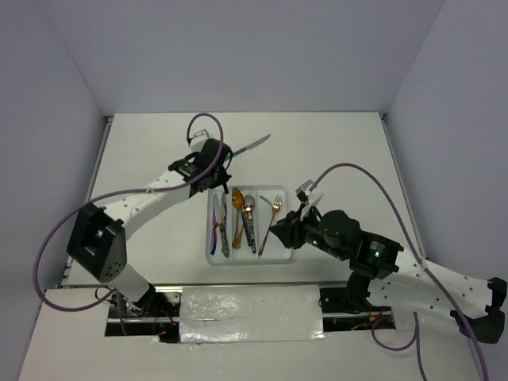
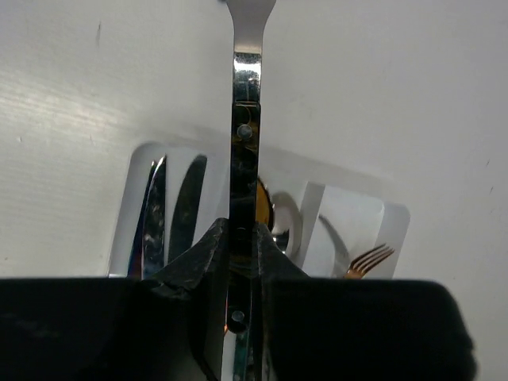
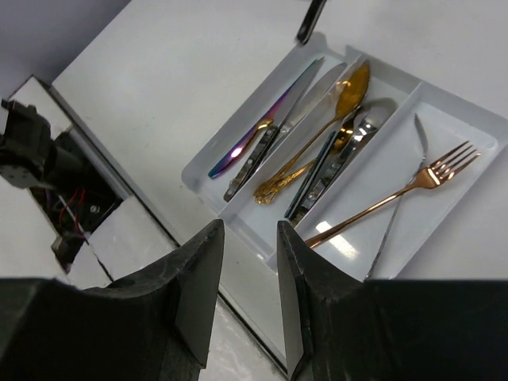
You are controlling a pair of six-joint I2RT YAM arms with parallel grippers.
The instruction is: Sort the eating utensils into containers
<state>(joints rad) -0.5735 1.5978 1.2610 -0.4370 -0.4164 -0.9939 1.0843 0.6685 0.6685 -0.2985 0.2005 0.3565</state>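
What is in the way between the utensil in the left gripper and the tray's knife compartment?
Nothing visible. The left gripper holds the utensil just past the tray's far end. The left compartment holds two knives, with room left. The right gripper hovers at the tray's near right corner, off that path.

No legible text anywhere

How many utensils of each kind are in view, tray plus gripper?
Knives: 2 (iridescent purple knife, dark-handled silver knife)
Spoons: 4 (two gold spoons, dark-handled silver spoon, slim dark-handled spoon)
Forks: 2 (copper fork, slim silver fork)
Total: 9, with the dark-handled utensil in left gripper
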